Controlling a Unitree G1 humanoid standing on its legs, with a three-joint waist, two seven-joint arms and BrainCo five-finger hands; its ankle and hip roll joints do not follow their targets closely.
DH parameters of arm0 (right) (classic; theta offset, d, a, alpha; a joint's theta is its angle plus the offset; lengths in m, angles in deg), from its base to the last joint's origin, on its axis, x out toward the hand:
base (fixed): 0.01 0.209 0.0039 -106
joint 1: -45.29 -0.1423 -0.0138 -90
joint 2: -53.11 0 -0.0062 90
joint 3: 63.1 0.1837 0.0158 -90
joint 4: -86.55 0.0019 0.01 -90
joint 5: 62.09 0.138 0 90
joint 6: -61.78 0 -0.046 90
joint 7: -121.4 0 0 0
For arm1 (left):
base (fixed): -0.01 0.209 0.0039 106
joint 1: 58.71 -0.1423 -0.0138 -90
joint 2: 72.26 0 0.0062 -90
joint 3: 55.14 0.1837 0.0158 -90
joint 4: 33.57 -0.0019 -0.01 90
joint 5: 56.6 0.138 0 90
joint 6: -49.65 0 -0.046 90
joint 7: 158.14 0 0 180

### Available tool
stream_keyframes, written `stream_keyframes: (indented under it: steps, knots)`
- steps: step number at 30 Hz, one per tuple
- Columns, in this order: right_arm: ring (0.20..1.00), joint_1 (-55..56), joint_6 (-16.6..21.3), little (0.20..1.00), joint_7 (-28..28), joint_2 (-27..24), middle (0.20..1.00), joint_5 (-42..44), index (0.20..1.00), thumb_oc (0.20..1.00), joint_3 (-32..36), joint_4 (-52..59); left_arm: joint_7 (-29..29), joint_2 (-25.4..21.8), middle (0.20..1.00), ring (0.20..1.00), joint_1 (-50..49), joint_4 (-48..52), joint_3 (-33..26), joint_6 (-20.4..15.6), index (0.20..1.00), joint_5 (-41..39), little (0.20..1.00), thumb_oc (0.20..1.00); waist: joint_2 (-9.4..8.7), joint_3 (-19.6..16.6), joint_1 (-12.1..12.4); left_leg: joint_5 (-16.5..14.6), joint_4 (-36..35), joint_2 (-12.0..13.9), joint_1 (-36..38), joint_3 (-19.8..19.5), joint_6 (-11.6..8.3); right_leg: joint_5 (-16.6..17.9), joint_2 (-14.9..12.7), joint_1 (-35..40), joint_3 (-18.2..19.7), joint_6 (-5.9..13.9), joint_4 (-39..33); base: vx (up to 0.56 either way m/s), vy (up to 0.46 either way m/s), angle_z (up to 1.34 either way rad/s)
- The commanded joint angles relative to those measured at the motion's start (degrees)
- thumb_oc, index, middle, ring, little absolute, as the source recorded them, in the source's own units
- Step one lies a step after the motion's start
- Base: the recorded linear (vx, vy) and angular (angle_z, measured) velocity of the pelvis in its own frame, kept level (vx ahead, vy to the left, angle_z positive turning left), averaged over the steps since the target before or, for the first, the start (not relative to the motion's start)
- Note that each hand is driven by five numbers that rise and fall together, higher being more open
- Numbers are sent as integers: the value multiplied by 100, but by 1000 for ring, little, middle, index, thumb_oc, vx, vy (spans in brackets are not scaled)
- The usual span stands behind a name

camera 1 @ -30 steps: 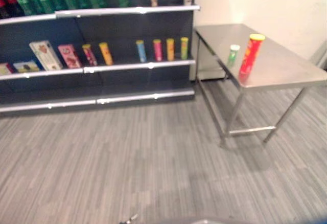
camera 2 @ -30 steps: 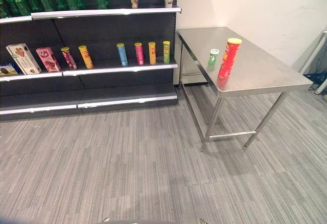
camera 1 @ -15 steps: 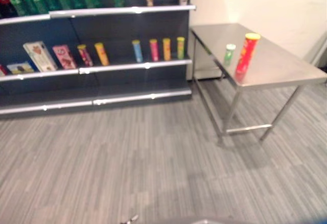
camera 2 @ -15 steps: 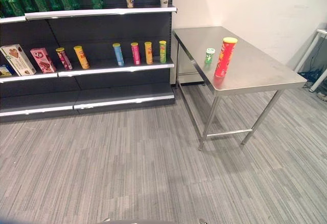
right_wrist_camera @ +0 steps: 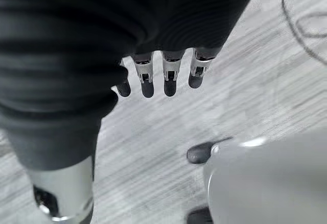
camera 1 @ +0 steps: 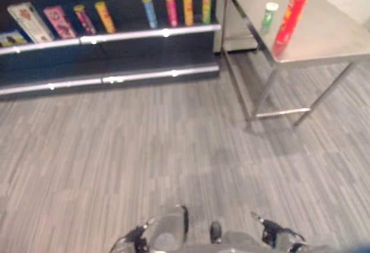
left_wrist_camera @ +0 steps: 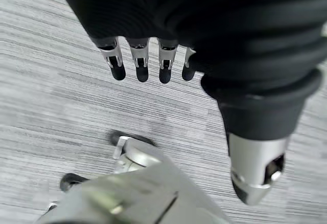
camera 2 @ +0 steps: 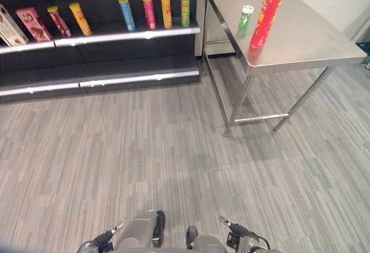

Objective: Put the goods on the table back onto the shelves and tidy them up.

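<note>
- Goods for shelving are standing untouched: a tall red can (camera 2: 266, 17) with a yellow lid and a small green can (camera 2: 245, 17) just beside it, both upright near the front edge of the counter (camera 2: 312, 39), far ahead of both hands and off toward the right hand's side.
- Shelves (camera 2: 115, 33) are lying far ahead toward the left hand's side, their middle board carrying a row of upright tubes (camera 2: 154, 11), two leaning tubes (camera 2: 69, 19) and some boxes (camera 2: 29, 24).
- What is changing is the view itself: the whole picture is tipping downward compared with half a second ago, so the top shelf is dropping out of sight and more grey floor (camera 2: 173, 160) is showing; the goods themselves are not moving.
- Left hand (left_wrist_camera: 148, 55) is hanging over the floor with fingers straight and apart, holding nothing.
- Right hand (right_wrist_camera: 163, 70) is hanging likewise, fingers relaxed and empty.
- Judging from this, the task is barely beginning: a walk to the counter is needed before any grasp.
</note>
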Motion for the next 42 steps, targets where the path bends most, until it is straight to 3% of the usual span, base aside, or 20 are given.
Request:
stream_keyframes:
  steps: [1, 5, 7, 10, 11, 12, 14, 15, 16, 17, 19, 21, 22, 25, 26, 30, 34, 36, 38, 42]
  knots:
    - [1000, 273, 10, 1000, -24, -61, 1000, -120, 1000, 1000, -130, -29, 50, 293, 1000, 1000, -227, -108, 34, -41, 1000, -53, 1000, 1000, 14, -507, 112, 310, -740, 26, -82, -140, 171, 80, -24, 492, 192, 554, -372, 253, 154, -7]
    - [1000, 212, 10, 1000, -122, -145, 1000, -132, 1000, 1000, -93, -77, 39, 297, 1000, 1000, -226, -173, 83, -37, 1000, -116, 1000, 1000, 123, -397, 269, 636, -1840, 158, -412, -507, 9, -156, -67, 845, 403, 597, -371, 232, 129, -3]
    - [1000, 243, -8, 1000, -117, -136, 1000, -185, 1000, 1000, -70, -111, 32, 300, 1000, 1000, -232, -201, 69, -29, 1000, -119, 1000, 1000, 108, -442, 342, 731, -2049, 215, -478, -585, -43, -267, -151, 1101, 552, 650, -425, 399, 229, -41]
    - [1000, 326, -35, 1000, -70, -124, 1000, -261, 1000, 1000, -44, -140, 43, 277, 1000, 1000, -330, -274, -20, -9, 1000, -81, 1000, 1000, 96, -600, 425, 789, -2089, 318, -469, -626, -52, -356, -244, 1282, 760, 716, -418, 471, 289, -67]
    - [1000, 445, -43, 1000, -19, -59, 1000, -289, 1000, 1000, 60, -192, 61, 215, 1000, 1000, -391, -343, -78, 9, 1000, -8, 1000, 1000, 36, -780, 466, 1013, -1853, 323, -415, -649, -50, -367, -419, 1447, 858, 832, -404, 570, 389, -105]
    - [1000, 515, -51, 1000, 40, -30, 1000, -263, 1000, 1000, 128, -268, 82, 164, 1000, 1000, -390, -407, -55, -23, 1000, 114, 1000, 1000, -34, -864, 446, 1046, -1613, 283, -492, -610, -21, -302, -547, 1499, 916, 934, -295, 710, 501, -106]
    - [1000, 561, -77, 1000, 114, 30, 1000, -306, 1000, 1000, 152, -280, 107, 120, 1000, 1000, -341, -393, -21, -20, 1000, 302, 1000, 1000, -124, -954, 369, 890, -1288, 188, -412, -433, 84, 79, -715, 1301, 983, 1069, 168, 476, 354, -67]
    - [1000, 574, -91, 1000, 160, 58, 1000, -354, 1000, 1000, 128, -280, 104, 91, 1000, 1000, -302, -405, 39, 1, 1000, 454, 1000, 1000, -195, -988, 319, 773, -1254, 95, -332, -328, 175, 441, -814, 1184, 1004, 1150, 487, 302, 224, -47]
    - [1000, 573, -91, 1000, 160, 56, 1000, -354, 1000, 1000, 129, -281, 104, 93, 1000, 1000, -302, -405, 40, 1, 1000, 454, 1000, 1000, -182, -998, 325, 777, -1254, 111, -344, -329, 172, 451, -800, 1168, 1012, 1148, 485, 426, 366, -32]
    - [1000, 515, -86, 1000, 209, 87, 1000, -429, 1000, 1000, 102, -265, 107, 7, 1000, 1000, -187, -397, 168, 0, 1000, 759, 1000, 1000, -186, -1013, 255, 531, -1244, -13, -116, -146, 360, 1199, -942, 867, 965, 1208, 1270, 400, 383, -18]
    - [1000, 442, -27, 1000, 187, 147, 1000, -481, 1000, 1000, 4, -77, 85, 6, 1000, 1000, -43, -384, 378, -14, 1000, 987, 1000, 1000, -103, -958, 167, 290, -1365, -127, 312, 48, 574, 1908, -1236, 534, 583, 1162, 2287, 474, 510, -19]
    - [1000, 433, 26, 1000, 162, 163, 1000, -490, 1000, 1000, -67, 199, 74, -40, 1000, 1000, 23, -318, 486, 11, 1000, 1204, 1000, 1000, 51, -878, 65, 132, -1537, -163, 820, 153, 712, 2105, -1499, 181, 96, 1107, 2954, 353, 436, -27]
    - [1000, 373, 47, 1000, 125, 162, 1000, -548, 1000, 1000, -122, 333, 92, -81, 1000, 1000, 38, -317, 548, 12, 1000, 1363, 1000, 1000, 111, -823, -17, 50, -1720, -192, 1120, 184, 758, 2002, -1552, -105, -40, 1056, 3278, 363, 366, -34]
    - [1000, 373, 102, 1000, 131, 122, 1000, -611, 1000, 1000, -232, 579, 133, -177, 1000, 1000, 146, -250, 777, -34, 1000, 1857, 1000, 1000, 252, -675, -337, -85, -2007, -184, 1752, 181, 713, 1066, -936, -854, -173, 889, 2900, 354, 207, -30]
    - [1000, 381, 104, 1000, 135, 115, 1000, -626, 1000, 1000, -245, 579, 154, -159, 1000, 1000, 189, -213, 863, -38, 1000, 1997, 1000, 1000, 251, -629, -421, -154, -2044, -214, 1907, 182, 698, 948, -834, -923, -260, 912, 2521, 343, 109, -25]
    - [1000, 467, 64, 1000, 181, 88, 1000, -580, 1000, 1000, -196, 458, 151, -96, 1000, 1000, 442, -63, 1255, -98, 1000, 2359, 1000, 1000, 102, -590, -685, -465, -2119, -409, 2354, 127, 630, 1102, -431, -1136, -491, 1073, 628, 303, 45, 1]
    - [1000, 513, 45, 1000, 230, 105, 1000, -395, 1000, 1000, -96, 324, 162, -1, 1000, 1000, 564, -7, 1458, -118, 1000, 2567, 1000, 1000, 77, -576, -789, -654, -2119, -449, 2647, 166, 601, 1297, -423, -1162, -863, 1146, 161, 218, 14, 15]
    - [1000, 499, 65, 1000, 230, 122, 1000, -296, 1000, 1000, -50, 269, 177, 90, 1000, 1000, 600, 39, 1562, -135, 1000, 2605, 1000, 1000, 89, -636, -756, -755, -2119, -432, 2764, 309, 593, 1227, -578, -1016, -1496, 1055, 127, 185, -22, 32]
    - [1000, 507, 95, 1000, 226, 131, 1000, -278, 1000, 1000, -51, 259, 240, 173, 1000, 1000, 510, -22, 1460, -114, 1000, 2494, 1000, 1000, 111, -741, -721, -874, -2119, -393, 2907, 397, 567, 1109, -593, -782, -1669, 1013, 66, 242, -53, 12]
    - [1000, 585, 122, 1000, 254, 150, 1000, -236, 1000, 1000, -34, 258, 348, 381, 1000, 1000, 123, -226, 1043, -71, 1000, 2046, 1000, 1000, 190, -973, -670, -1016, -2105, -273, 3124, 500, 463, 916, -433, -496, -1490, 893, -49, 289, -67, -26]
